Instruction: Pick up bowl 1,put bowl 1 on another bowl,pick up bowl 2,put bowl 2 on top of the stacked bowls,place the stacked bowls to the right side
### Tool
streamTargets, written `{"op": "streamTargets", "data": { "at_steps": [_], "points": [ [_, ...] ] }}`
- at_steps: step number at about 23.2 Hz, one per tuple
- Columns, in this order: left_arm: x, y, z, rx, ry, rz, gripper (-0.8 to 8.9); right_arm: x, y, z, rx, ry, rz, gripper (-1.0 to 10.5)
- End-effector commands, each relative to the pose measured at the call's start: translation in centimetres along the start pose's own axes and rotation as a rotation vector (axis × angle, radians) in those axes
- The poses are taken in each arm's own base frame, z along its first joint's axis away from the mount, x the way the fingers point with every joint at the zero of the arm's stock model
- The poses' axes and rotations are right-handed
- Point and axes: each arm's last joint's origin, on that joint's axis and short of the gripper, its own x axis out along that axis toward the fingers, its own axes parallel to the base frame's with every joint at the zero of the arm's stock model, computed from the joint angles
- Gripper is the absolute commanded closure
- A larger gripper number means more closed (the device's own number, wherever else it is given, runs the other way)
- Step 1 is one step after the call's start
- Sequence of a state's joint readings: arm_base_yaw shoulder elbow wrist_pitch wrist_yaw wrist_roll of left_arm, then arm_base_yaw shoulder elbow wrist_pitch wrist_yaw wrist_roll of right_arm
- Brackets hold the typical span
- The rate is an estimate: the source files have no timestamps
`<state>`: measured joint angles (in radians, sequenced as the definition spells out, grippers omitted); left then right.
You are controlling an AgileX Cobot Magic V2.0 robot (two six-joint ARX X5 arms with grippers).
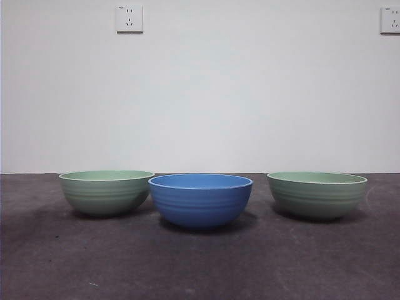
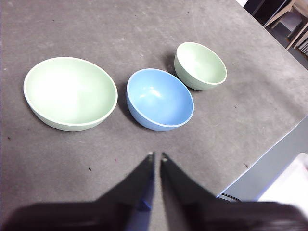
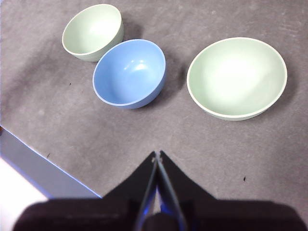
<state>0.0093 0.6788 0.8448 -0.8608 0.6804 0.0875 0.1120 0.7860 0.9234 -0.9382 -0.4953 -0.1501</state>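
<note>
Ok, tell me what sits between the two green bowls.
The blue bowl sits between the left green bowl and the right green bowl, a little nearer the camera. The front view shows it, and both wrist views agree.

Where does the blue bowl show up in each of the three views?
Front view: the blue bowl stands at the centre, between the two green bowls.
Left wrist view: it lies mid-picture, beyond the left gripper.
Right wrist view: it lies beyond the right gripper.
Shared landmark: the dark grey table; the blue bowl is always the middle one of three.
</note>
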Motion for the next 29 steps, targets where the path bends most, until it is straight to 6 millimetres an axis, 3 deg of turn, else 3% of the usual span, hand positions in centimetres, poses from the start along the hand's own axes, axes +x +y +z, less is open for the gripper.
{"op": "streamTargets", "data": {
  "at_steps": [1, 3, 6, 20, 29],
  "points": [
    [0.0, -0.1, 0.0, 0.014, -0.004, -0.003, 4.36, -0.1, 0.0, 0.1, 0.010, -0.006, 0.000, 7.4],
    [0.0, -0.1, 0.0, -0.005, -0.004, -0.002, 3.09, -0.1, 0.0, 0.1, 0.030, -0.006, 0.000, 5.7],
    [0.0, 0.0, 0.1, -0.011, -0.005, -0.001, 3.09, -0.1, 0.0, 0.1, 0.047, -0.006, -0.002, 4.1],
    [0.0, 0.0, 0.1, -0.028, -0.007, -0.002, 3.10, 0.9, -0.6, 0.6, 0.117, 0.017, -0.003, 4.1],
    [0.0, 0.0, 0.2, -0.022, -0.014, -0.002, 3.10, 4.0, -2.9, 2.1, 0.178, 0.040, -0.156, 4.1]
  ]
}}
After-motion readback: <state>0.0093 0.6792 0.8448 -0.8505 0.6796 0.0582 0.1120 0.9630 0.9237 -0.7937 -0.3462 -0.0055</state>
